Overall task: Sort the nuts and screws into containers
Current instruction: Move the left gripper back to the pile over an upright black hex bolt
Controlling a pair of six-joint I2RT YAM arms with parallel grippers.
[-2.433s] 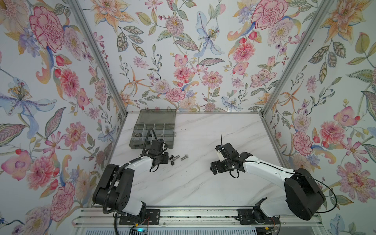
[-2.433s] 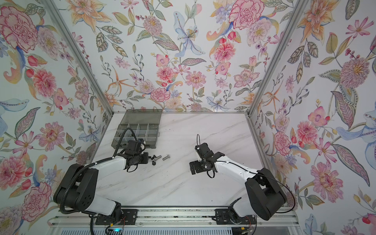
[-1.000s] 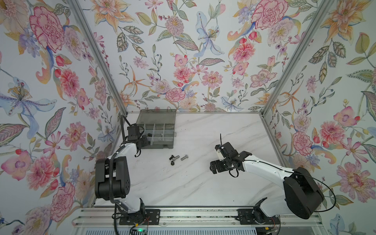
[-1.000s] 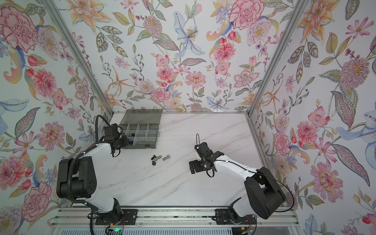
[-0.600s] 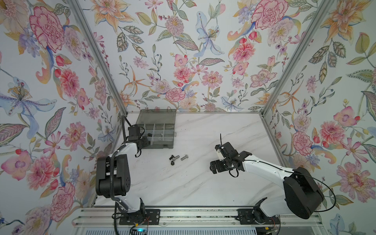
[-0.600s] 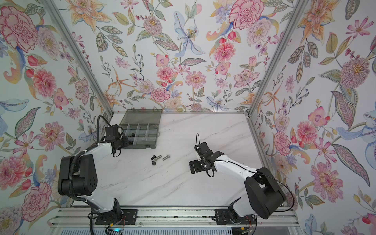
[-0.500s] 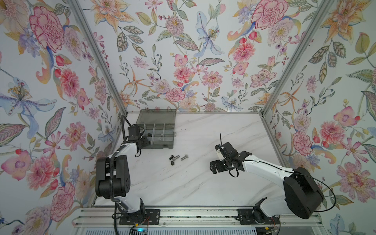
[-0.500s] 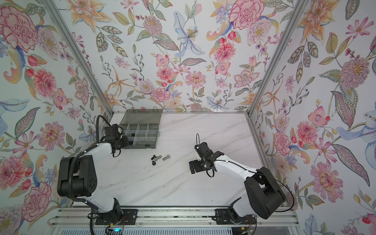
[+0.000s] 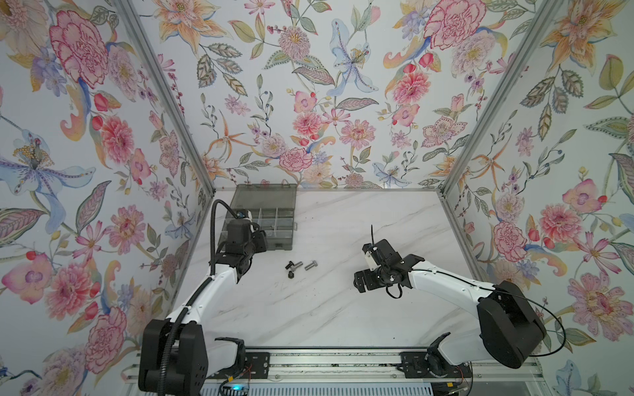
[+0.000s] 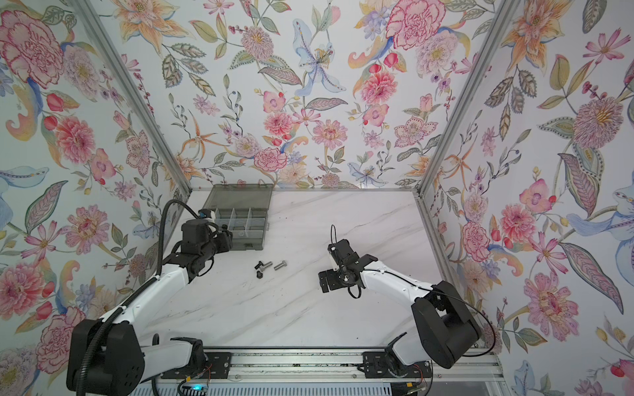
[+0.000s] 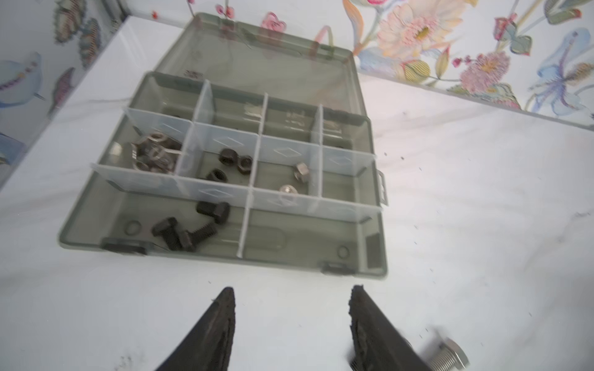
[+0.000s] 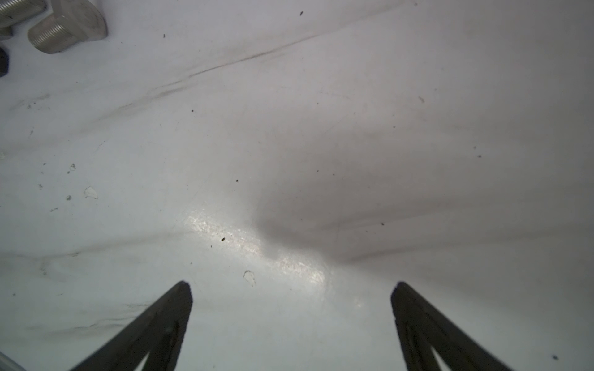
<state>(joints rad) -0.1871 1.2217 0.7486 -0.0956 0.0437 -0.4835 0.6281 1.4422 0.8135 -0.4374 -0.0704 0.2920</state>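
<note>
Starting at the jaws: your left gripper (image 11: 291,289) stands apart with nothing between its fingers, hovering over bare table (image 11: 96,305) just on the near side of the organiser box (image 11: 289,260). Your right gripper (image 12: 292,284) is spread wide and empty too, low over the marble to the right of the middle.

Inside the box, at the far left of the table, the sorting looks well advanced. The black screws (image 11: 189,228) lie in the near left cell. In the row behind, from left to right, silver nuts (image 11: 152,154), black nuts (image 11: 231,163) and more silver nuts (image 11: 297,180) each have their own cell. The near right cell looks empty.

What you have left sits loose on the table between the two grippers, nearer than the box: two silver screws (image 9: 310,265) and two small black pieces (image 9: 291,274), too small to tell whether they are screws or nuts. I judge you are in the last stretch, with the silver screws likely bound for the empty cell.
</note>
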